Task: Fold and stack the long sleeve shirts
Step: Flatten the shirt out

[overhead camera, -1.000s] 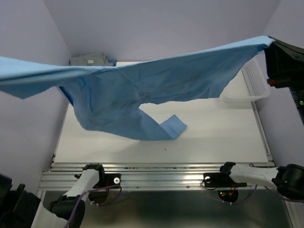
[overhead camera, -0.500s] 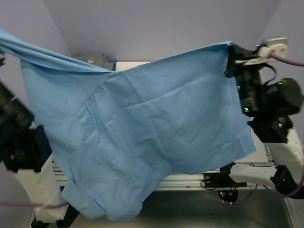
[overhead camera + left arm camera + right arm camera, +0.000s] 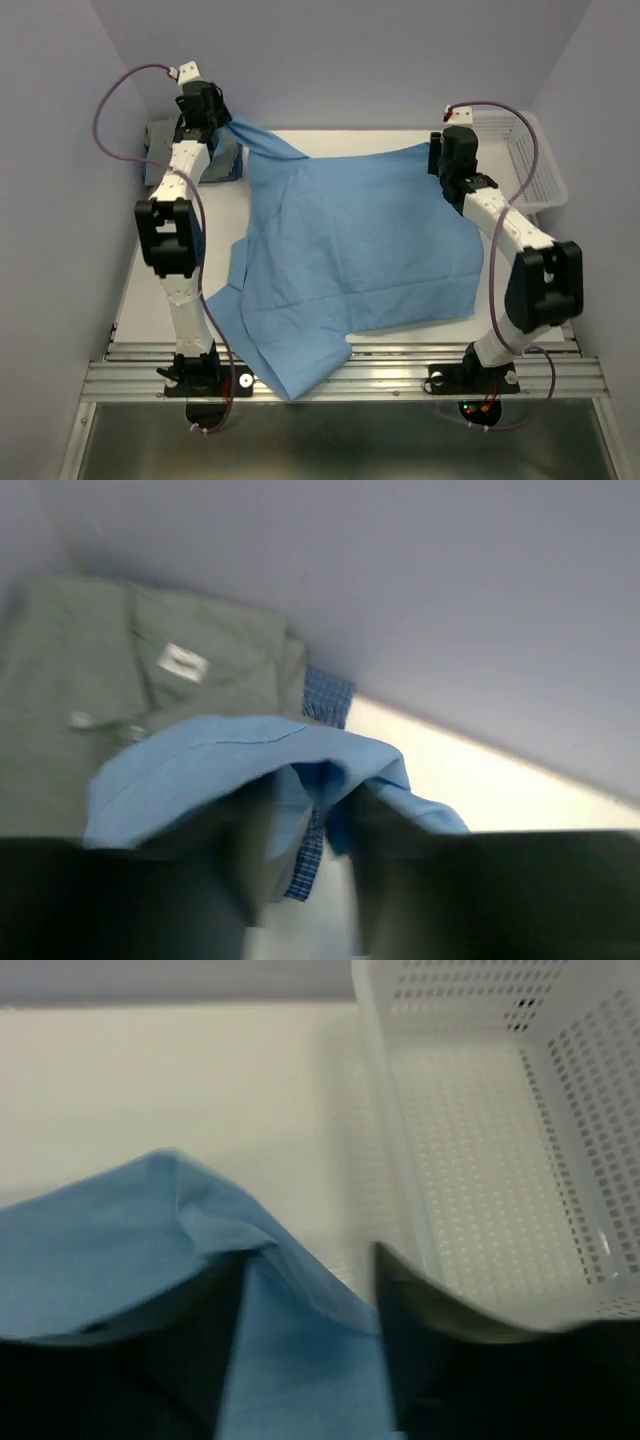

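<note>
**Blue shirt spread out, both claws at its far corners**

The white surface (image 3: 340,140) in front of you carries a light blue cloth long sleeve shirt (image 3: 350,240), spread mostly flat across its middle. The shirt's long axis runs from the far edge toward you, drifting left. Its near-left end spills over the near edge of the surface. The collar does not show, so you cannot tell which end is the neck.

A white plastic mesh basket (image 3: 535,165) sits at the far right, just beside the shirt's far-right corner. A folded grey-green collared shirt (image 3: 160,135) lies in the far-left corner, label up, with a blue checked cloth (image 3: 325,695) beside it.

Your left claw (image 3: 215,120) is letting go of the blue shirt's far-left corner, which tents up off the surface. At your right claw (image 3: 440,155), the fingers (image 3: 200,1360) stand apart with the far-right corner between them. They do not pinch it.
</note>
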You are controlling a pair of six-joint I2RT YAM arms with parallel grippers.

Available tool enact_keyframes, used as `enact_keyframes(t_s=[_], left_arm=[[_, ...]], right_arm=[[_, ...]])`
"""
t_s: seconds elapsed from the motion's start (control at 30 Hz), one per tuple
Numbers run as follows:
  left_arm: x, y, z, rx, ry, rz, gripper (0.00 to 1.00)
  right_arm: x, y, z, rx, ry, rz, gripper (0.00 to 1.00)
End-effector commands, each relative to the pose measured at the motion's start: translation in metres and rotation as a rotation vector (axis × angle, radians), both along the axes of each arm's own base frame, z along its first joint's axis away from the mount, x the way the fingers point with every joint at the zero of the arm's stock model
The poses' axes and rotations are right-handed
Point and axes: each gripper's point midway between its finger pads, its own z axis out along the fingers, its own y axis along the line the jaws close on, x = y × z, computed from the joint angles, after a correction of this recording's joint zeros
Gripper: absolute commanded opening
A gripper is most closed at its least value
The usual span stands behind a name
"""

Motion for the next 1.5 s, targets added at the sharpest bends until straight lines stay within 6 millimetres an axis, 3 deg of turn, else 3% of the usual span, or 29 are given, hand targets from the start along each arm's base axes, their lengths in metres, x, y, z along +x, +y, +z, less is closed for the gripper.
enact_keyframes(t_s=[0.0, 0.03, 0.07, 0.13, 0.17, 0.2, 0.23, 0.3, 0.33, 0.37, 0.47, 0.5, 0.53, 0.57, 0.6, 0.67, 0.7, 0.73, 0.8, 0.87, 0.9, 1.07, 1.13, 1.17, 1.2, 1.23, 1.27, 1.3, 1.47], left_arm=[[0.029, -0.036, 0.061, -0.082, -0.073, -0.140, 0.99], [0.031, -0.041, 0.069, -0.077, -0.082, -0.139, 0.99], [0.027, -0.055, 0.092, -0.048, -0.117, -0.159, 0.99], [0.016, -0.067, 0.111, -0.021, -0.158, -0.154, 0.99], [0.013, -0.074, 0.091, -0.005, -0.122, -0.164, 0.99], [-0.003, -0.082, 0.123, 0.008, -0.197, -0.179, 0.99], [-0.007, -0.085, 0.106, 0.006, -0.169, -0.183, 0.99], [-0.027, -0.090, 0.120, -0.007, -0.187, -0.201, 0.99], [-0.034, -0.091, 0.115, -0.016, -0.171, -0.197, 0.99], [-0.040, -0.090, 0.108, -0.025, -0.148, -0.189, 0.99], [-0.073, -0.093, 0.063, -0.066, -0.015, -0.176, 0.99], [-0.091, -0.095, 0.034, -0.076, 0.058, -0.185, 0.99], [-0.102, -0.099, 0.017, -0.088, 0.097, -0.191, 0.99], [-0.119, -0.108, -0.026, -0.105, 0.192, -0.199, 0.99], [-0.135, -0.111, -0.035, -0.112, 0.228, -0.201, 0.99], [-0.158, -0.115, -0.068, -0.118, 0.320, -0.202, 0.99], [-0.174, -0.117, -0.095, -0.126, 0.389, -0.197, 0.99], [-0.188, -0.117, -0.105, -0.130, 0.431, -0.198, 0.99], [-0.209, -0.122, -0.135, -0.144, 0.504, -0.221, 0.99], [-0.221, -0.132, -0.151, -0.174, 0.549, -0.273, 0.99], [-0.229, -0.134, -0.171, -0.173, 0.597, -0.276, 0.99], [-0.224, -0.137, -0.217, -0.160, 0.717, -0.257, 0.99], [-0.211, -0.140, -0.237, -0.142, 0.773, -0.257, 0.99], [-0.197, -0.143, -0.232, -0.134, 0.761, -0.262, 0.98], [-0.196, -0.140, -0.251, -0.111, 0.815, -0.242, 0.98], [-0.190, -0.140, -0.255, -0.104, 0.826, -0.239, 0.98], [-0.172, -0.140, -0.246, -0.101, 0.798, -0.241, 0.98], [-0.167, -0.139, -0.257, -0.101, 0.819, -0.235, 0.98], [-0.108, -0.133, -0.248, -0.160, 0.762, -0.243, 0.98]], right_arm=[[0.064, 0.025, -0.034, 0.110, 0.096, 0.114, 0.91], [0.070, 0.025, -0.036, 0.109, 0.123, 0.103, 1.00], [0.070, 0.029, -0.046, 0.116, 0.187, 0.118, 1.00], [0.065, 0.042, -0.038, 0.149, 0.173, 0.186, 1.00], [0.063, 0.051, -0.029, 0.184, 0.143, 0.229, 1.00], [0.056, 0.053, -0.018, 0.203, 0.123, 0.247, 1.00], [0.048, 0.056, -0.024, 0.239, 0.141, 0.248, 1.00], [0.035, 0.057, -0.018, 0.272, 0.134, 0.254, 1.00], [0.029, 0.059, -0.021, 0.294, 0.143, 0.259, 1.00], [0.018, 0.063, -0.039, 0.329, 0.187, 0.266, 1.00], [-0.004, 0.062, -0.055, 0.393, 0.233, 0.233, 1.00], [-0.015, 0.060, -0.078, 0.408, 0.281, 0.206, 1.00], [-0.021, 0.059, -0.086, 0.429, 0.300, 0.188, 1.00], [-0.027, 0.061, -0.094, 0.461, 0.319, 0.176, 1.00], [-0.036, 0.060, -0.112, 0.470, 0.361, 0.162, 1.00], [-0.047, 0.058, -0.129, 0.487, 0.408, 0.135, 1.00], [-0.052, 0.056, -0.138, 0.485, 0.428, 0.119, 1.00], [-0.061, 0.054, -0.152, 0.481, 0.462, 0.109, 1.00], [-0.067, 0.053, -0.165, 0.484, 0.495, 0.091, 1.00], [-0.074, 0.052, -0.183, 0.497, 0.540, 0.063, 1.00], [-0.076, 0.051, -0.195, 0.506, 0.567, 0.035, 1.00], [-0.070, 0.043, -0.224, 0.486, 0.613, -0.049, 1.00], [-0.065, 0.040, -0.231, 0.473, 0.621, -0.074, 1.00], [-0.058, 0.038, -0.234, 0.463, 0.618, -0.088, 1.00], [-0.054, 0.038, -0.236, 0.459, 0.618, -0.093, 1.00], [-0.051, 0.036, -0.237, 0.450, 0.616, -0.105, 1.00], [-0.048, 0.035, -0.243, 0.441, 0.621, -0.115, 1.00], [-0.037, 0.034, -0.237, 0.435, 0.600, -0.118, 1.00], [0.004, 0.030, -0.235, 0.441, 0.562, -0.128, 1.00]])
